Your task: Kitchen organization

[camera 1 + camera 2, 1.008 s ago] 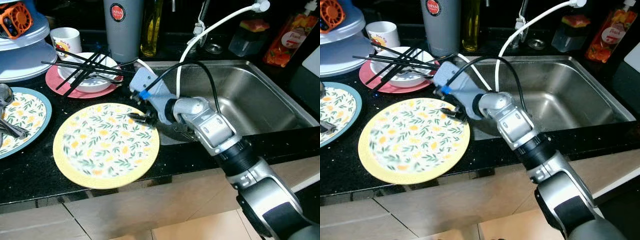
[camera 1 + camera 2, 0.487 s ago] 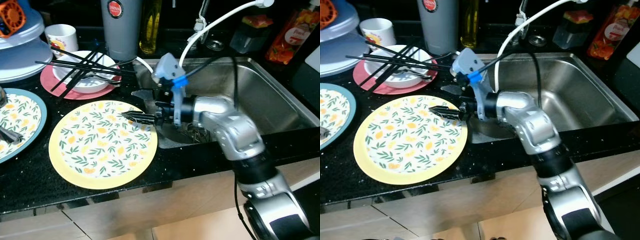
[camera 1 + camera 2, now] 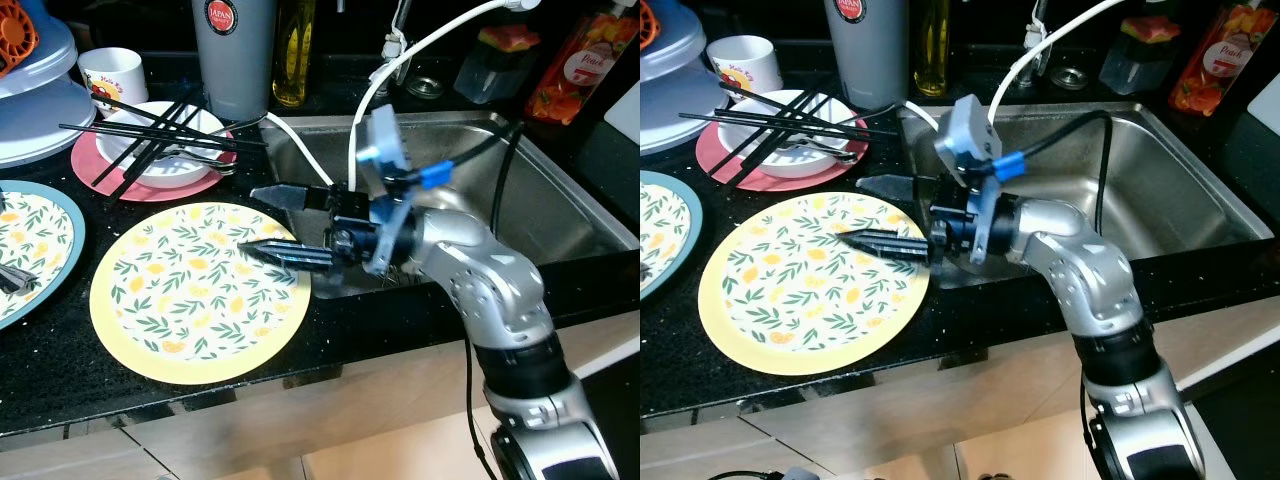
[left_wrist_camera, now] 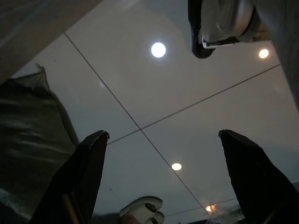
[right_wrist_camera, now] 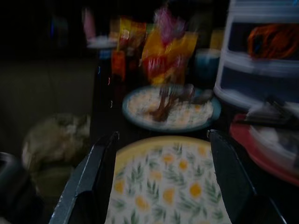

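My right claw point(image 3: 272, 222) has turned level in the last second, fingers spread apart and empty over the right edge of the yellow plate point(image 3: 195, 292). I judge it is drawing up and away from the plate. The plate lies flat at the near counter edge, left of the sink point(image 3: 520, 190), with leaf and orange print.

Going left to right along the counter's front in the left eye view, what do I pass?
Blue-rimmed floral plate → yellow-rimmed floral plate → right gripper, jaws open → steel sink.
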Available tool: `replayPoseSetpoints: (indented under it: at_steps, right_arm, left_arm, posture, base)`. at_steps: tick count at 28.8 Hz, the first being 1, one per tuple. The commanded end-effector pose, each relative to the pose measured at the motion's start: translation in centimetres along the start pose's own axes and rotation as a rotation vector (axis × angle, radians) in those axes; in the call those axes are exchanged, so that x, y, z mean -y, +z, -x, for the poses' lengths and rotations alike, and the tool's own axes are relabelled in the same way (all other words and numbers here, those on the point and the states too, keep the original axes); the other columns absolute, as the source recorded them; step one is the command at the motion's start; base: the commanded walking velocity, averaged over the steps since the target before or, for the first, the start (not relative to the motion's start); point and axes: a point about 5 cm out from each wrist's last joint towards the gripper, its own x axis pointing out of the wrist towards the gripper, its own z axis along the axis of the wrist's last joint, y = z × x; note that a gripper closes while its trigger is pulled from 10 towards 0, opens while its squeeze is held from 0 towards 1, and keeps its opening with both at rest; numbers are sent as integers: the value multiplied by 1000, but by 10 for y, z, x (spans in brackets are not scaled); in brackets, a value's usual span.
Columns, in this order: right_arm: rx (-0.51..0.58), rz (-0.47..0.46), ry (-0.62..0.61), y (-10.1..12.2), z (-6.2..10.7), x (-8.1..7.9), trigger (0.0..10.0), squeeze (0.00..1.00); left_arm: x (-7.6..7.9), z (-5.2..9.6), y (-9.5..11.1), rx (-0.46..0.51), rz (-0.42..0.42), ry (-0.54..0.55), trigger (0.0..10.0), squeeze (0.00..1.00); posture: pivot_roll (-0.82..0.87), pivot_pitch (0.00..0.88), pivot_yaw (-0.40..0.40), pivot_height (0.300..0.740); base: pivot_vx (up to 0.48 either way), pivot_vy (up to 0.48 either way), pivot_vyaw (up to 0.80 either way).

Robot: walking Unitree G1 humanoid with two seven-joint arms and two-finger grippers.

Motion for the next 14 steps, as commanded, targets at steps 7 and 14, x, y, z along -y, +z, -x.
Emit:
replayPoseSetpoints:
  at_steps: [7,14]
  right_arm:
    - [386,-248,-87,0,12,3,10000,0]
    - [543,-361,121,-12,32,-46,10000,0]
  left_arm:
    - [-1,0,-7,-13,29,2,10000,0]
    - [0,0,-9,-21,-2,-6,10000,0]
  posture:
    - [115,96,-97,740]
    - [97,93,-74,740]
  base:
    - [0,0,0]
    - [0,0,0]
